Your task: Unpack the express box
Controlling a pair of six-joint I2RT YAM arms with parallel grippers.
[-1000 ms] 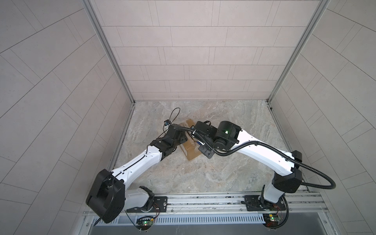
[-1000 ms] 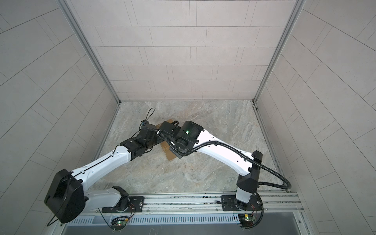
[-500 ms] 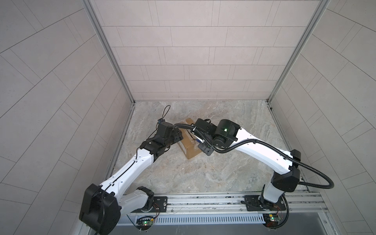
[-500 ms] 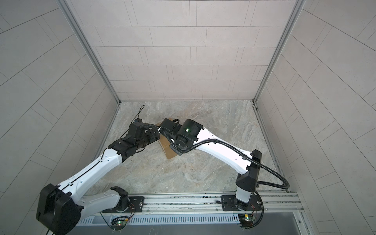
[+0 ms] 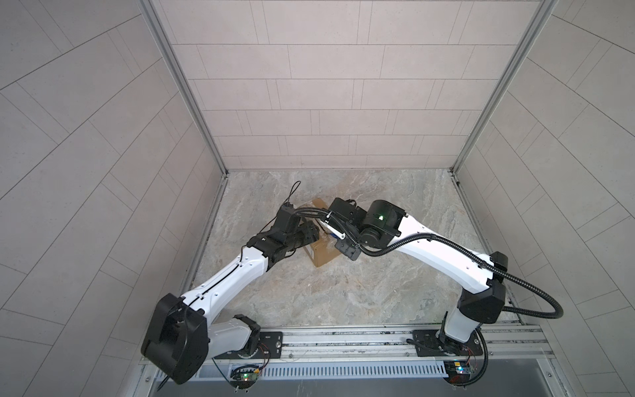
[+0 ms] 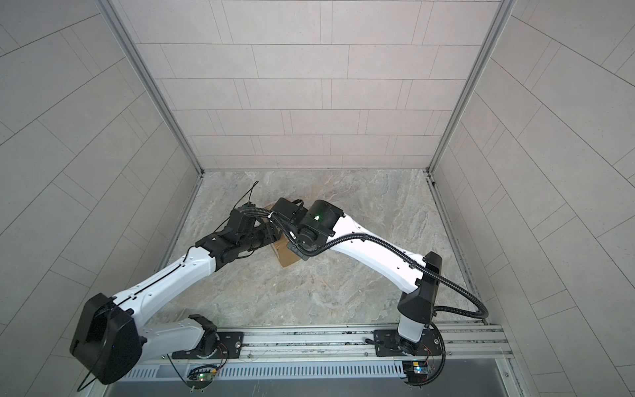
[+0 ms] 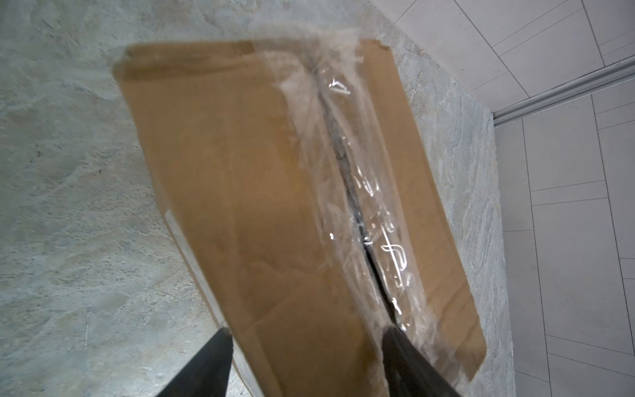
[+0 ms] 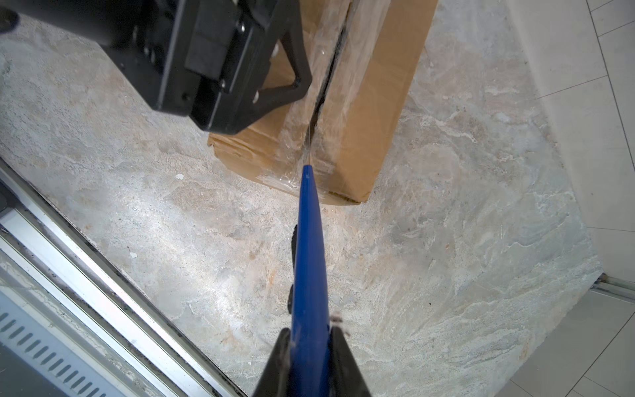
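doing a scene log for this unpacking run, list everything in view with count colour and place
express box: one, brown cardboard, on the table near its middle, between the two grippers
clear tape: one strip, shiny clear, along the box's top seam; a dark gap shows down the seam
blue tool: one, blue, pointed, in the right gripper, tip at one end of the taped seam
table: one, grey-beige marbled, floor of the cell
walls: three, pale grey tiles, around the table
rail: one, silver metal, along the front edge, carrying both arm bases
left gripper: one, black, jaws wide apart astride one top flap
right gripper: one, black, shut on the blue tool
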